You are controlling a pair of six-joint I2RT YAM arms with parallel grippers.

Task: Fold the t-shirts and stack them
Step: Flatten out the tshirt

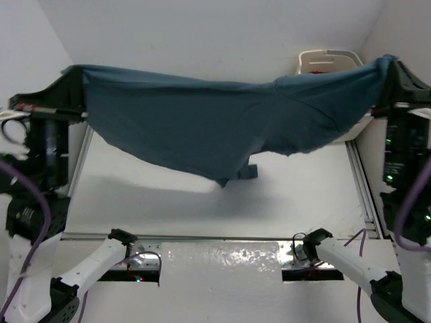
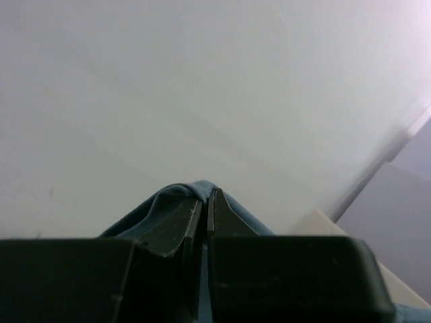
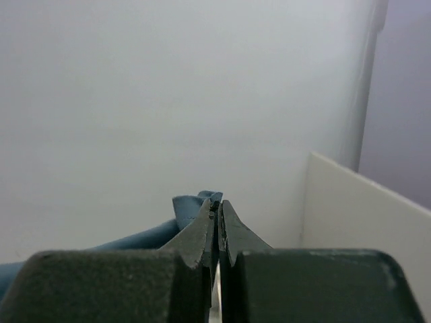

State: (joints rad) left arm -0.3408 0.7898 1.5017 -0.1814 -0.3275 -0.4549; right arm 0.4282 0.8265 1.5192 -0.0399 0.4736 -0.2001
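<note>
A teal-blue t-shirt (image 1: 209, 121) hangs stretched in the air across the whole width of the top view, sagging in the middle above the table. My left gripper (image 1: 75, 73) is shut on its left corner, high at the far left. At the far right my right gripper (image 1: 392, 64) is shut on the other corner. In the left wrist view the t-shirt (image 2: 176, 195) folds over the closed fingertips of my left gripper (image 2: 206, 199). The right wrist view shows my right gripper (image 3: 217, 206) pinching a small bunch of the t-shirt (image 3: 188, 205). No other t-shirts are in view.
A cream laundry basket (image 1: 328, 62) stands at the back right, partly behind the hanging cloth, with something red inside. Metal rails (image 1: 363, 185) edge the white table (image 1: 202, 208) on the left, right and near sides. White walls close in behind.
</note>
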